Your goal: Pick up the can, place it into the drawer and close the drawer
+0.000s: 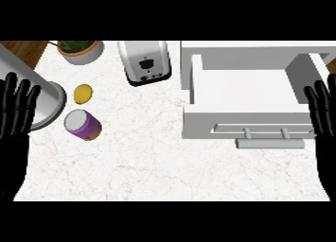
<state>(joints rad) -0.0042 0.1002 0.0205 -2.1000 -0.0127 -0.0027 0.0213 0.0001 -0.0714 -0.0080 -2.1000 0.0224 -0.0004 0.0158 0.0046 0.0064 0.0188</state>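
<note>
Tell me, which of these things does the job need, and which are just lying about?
For the job: purple can, open drawer.
Just lying about: toaster, potted plant, small yellow object.

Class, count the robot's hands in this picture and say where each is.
2. The left hand rests open at the left edge, left of the can; the right hand rests open at the right edge, beside the open drawer. None looks hidden.
</note>
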